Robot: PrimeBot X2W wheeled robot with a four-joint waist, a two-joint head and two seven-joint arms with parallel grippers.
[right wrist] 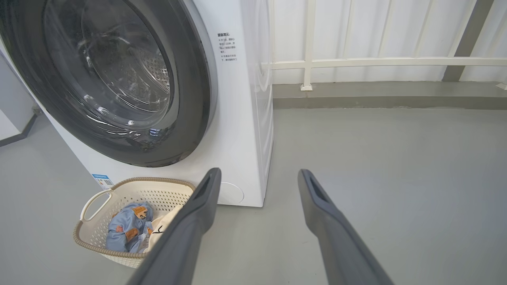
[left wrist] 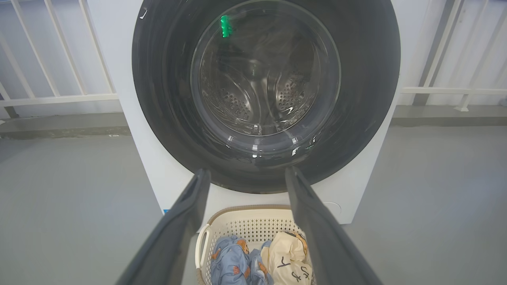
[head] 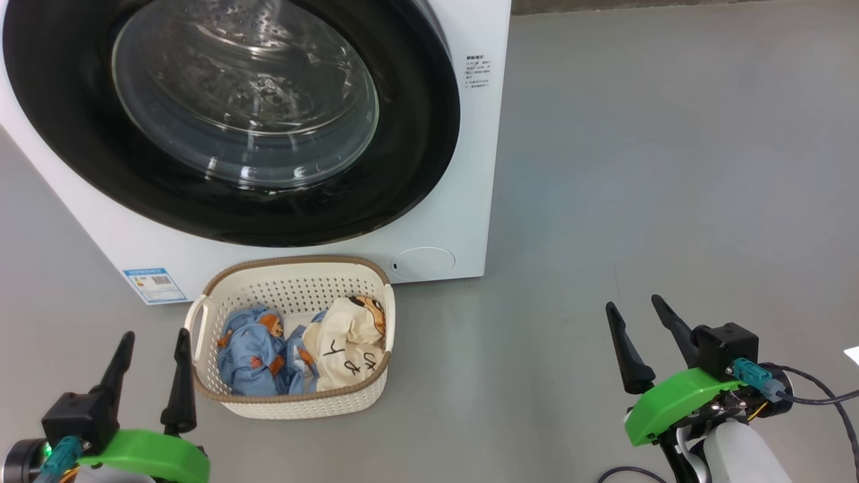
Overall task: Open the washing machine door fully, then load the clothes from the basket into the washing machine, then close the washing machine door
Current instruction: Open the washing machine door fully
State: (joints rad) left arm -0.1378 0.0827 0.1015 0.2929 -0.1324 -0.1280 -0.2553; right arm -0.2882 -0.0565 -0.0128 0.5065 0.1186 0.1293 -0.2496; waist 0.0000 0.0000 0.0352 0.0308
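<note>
Head view with both wrist views. The white washing machine (head: 463,215) is seen standing on a grey floor (head: 671,168), with a blue label sticker (head: 154,285) at the lower left corner of its front. Its round door (head: 416,134), with a glossy black rim and bulging glass, is slightly ajar, its right edge standing off the front; the perforated drum (left wrist: 261,91) is seen through the glass. The cream basket (head: 295,295) is set on the floor just in front of the machine, below the door. Two clothes are held in it: a light-blue garment (head: 251,355) with orange patches on the left and a cream garment (head: 349,342) with black lettering on the right, the two touching. The left gripper (head: 155,333) is held just beside the basket's left handle, apart from it; its fingers (left wrist: 180,221) are spread wide and nothing is gripped. The right gripper (head: 633,302) is held well to the right of the basket over bare floor, its fingers likewise spread and empty. A white railing (right wrist: 356,62) is seen behind the machine.
</note>
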